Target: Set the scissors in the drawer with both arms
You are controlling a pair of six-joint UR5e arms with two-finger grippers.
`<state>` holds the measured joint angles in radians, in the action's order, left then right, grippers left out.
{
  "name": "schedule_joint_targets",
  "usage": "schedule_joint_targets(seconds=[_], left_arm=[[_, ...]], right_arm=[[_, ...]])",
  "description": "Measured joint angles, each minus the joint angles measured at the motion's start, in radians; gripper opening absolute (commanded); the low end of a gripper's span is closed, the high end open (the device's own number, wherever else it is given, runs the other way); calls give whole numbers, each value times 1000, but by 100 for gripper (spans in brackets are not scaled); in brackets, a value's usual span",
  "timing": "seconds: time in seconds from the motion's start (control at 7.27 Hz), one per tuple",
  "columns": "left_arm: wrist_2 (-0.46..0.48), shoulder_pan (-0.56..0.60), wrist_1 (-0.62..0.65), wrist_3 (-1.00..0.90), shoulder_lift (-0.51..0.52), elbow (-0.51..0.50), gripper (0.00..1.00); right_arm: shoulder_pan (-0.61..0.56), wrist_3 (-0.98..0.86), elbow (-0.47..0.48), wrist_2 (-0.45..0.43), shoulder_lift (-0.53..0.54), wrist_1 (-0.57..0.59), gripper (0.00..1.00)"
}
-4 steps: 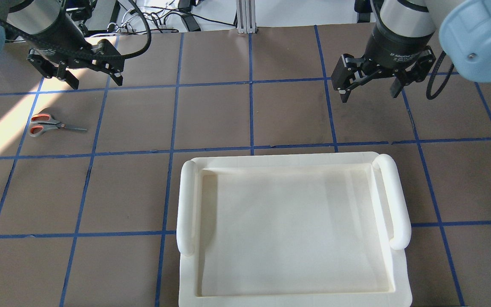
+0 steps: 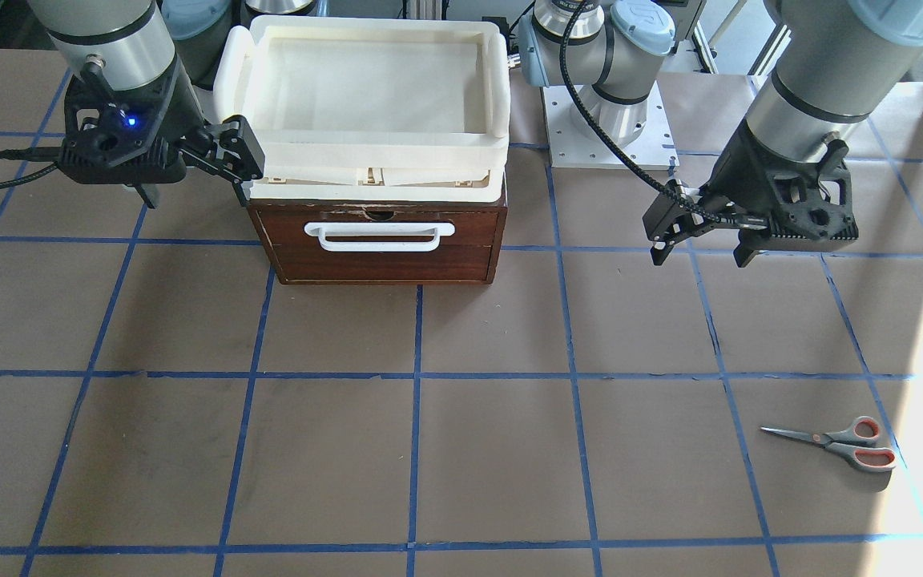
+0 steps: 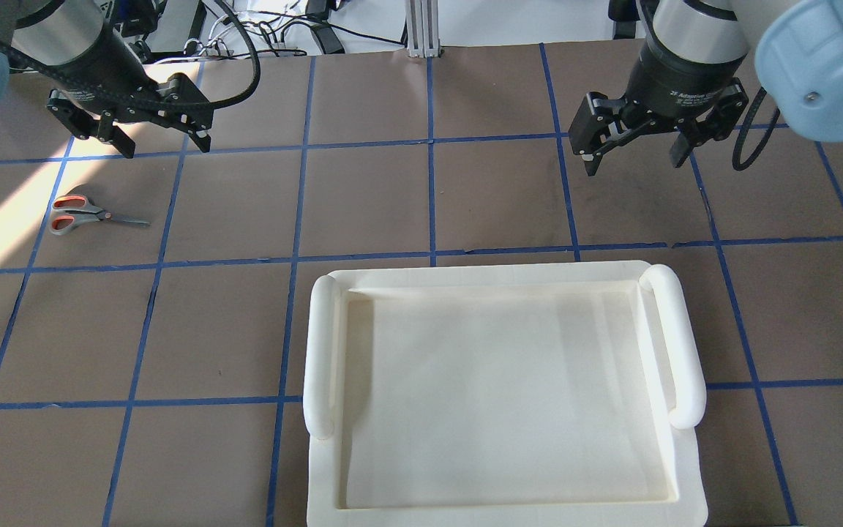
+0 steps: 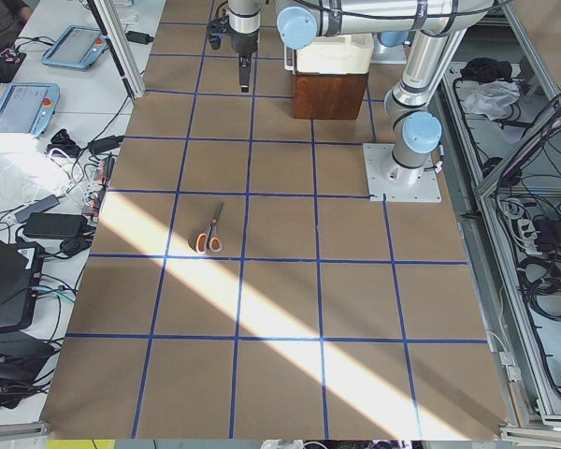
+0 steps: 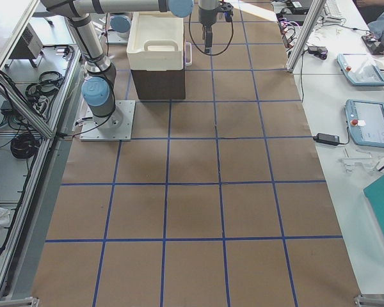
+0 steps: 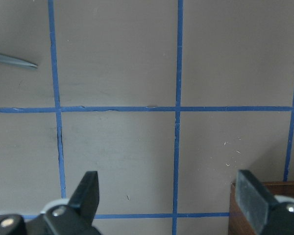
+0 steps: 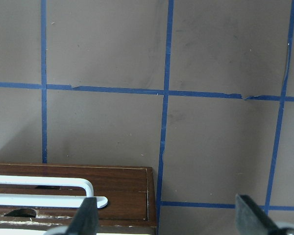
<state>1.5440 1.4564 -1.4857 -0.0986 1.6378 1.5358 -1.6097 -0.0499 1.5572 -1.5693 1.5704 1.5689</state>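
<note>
The scissors point(image 3: 85, 214) lie flat on the brown table at the left, blades pointing right. They also show in the front view point(image 2: 838, 443) and the exterior left view point(image 4: 210, 229). Only a blade tip point(image 6: 14, 60) shows in the left wrist view. My left gripper point(image 3: 167, 146) is open and empty, hovering beyond the scissors. My right gripper point(image 3: 634, 162) is open and empty, hovering in front of the drawer's right end. The drawer point(image 2: 385, 240) is shut, with its white bar handle point(image 2: 380, 236) facing away from me. Its front also shows in the right wrist view point(image 7: 112, 178).
A cream-white plastic tray point(image 3: 495, 272) sits on top of the drawer box and hides it from overhead. Blue tape lines grid the brown table. The left arm's base plate point(image 2: 610, 128) is beside the box. Tablets and cables lie on side benches point(image 4: 23, 108).
Both grippers have stayed practically in place. The scissors, the tray and the drawer have not moved.
</note>
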Motion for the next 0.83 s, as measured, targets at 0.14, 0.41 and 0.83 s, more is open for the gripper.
schedule_joint_targets(seconds=[0.14,0.41,0.83], left_arm=[[3,-7,1,-8,3,0,100],[2,-41,6,-155,14,-1,100],[3,-166,16,-704,54,-2,100]], right_arm=[[-8,-88,-1,30,-1,3,100],[-51,-275,-3,85,-32,3,100],[-121,-573,-37,106,-143,35,100]])
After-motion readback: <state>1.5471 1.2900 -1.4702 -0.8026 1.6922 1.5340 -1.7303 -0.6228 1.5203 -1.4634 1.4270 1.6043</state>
